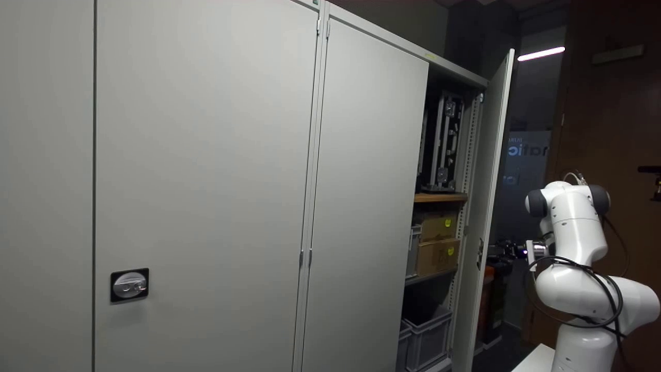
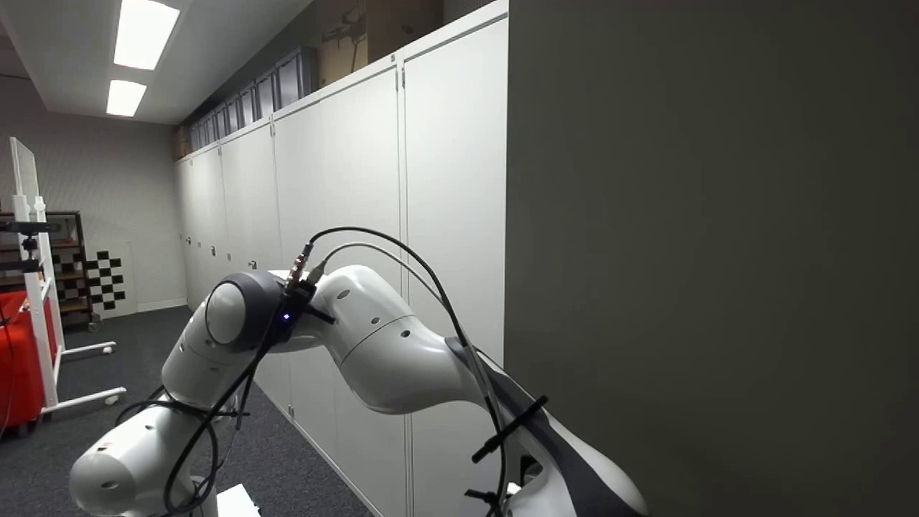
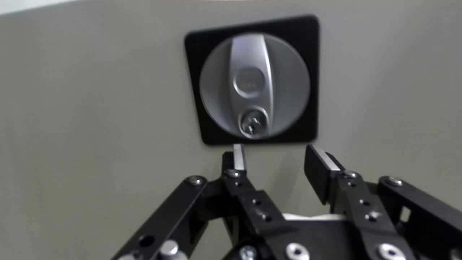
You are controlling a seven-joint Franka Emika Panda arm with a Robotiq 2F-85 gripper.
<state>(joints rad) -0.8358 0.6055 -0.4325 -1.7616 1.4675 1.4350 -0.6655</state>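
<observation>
The end effector [image 3: 276, 159] stands partly spread, its two fingers [image 3: 239, 158] well apart and gripping nothing, with the pale surface of a cabinet door [image 1: 483, 201] showing through the gap. In the wrist view the tips line up just below the lower edge of a black plate [image 3: 305, 34] on the door; whether they touch the door cannot be told. On the plate sits a round silver knob [image 3: 254, 86], the thing nearest to the end effector. Its raised bar runs nearly upright in that view, with a keyhole [image 3: 253, 124] at the lower end, above the left part of the gap.

In an exterior view the door stands open, and the white arm [image 1: 578, 227] reaches toward it, the end effector near it at the height of a latch [image 1: 480, 253]. Inside the cabinet [image 1: 366, 170], cardboard boxes [image 1: 438, 256] stand beneath a wooden shelf [image 1: 440, 197], with grey bins [image 1: 427, 338] lower down. In an exterior view a row of closed cabinets [image 2: 337, 165] runs beyond the arm.
</observation>
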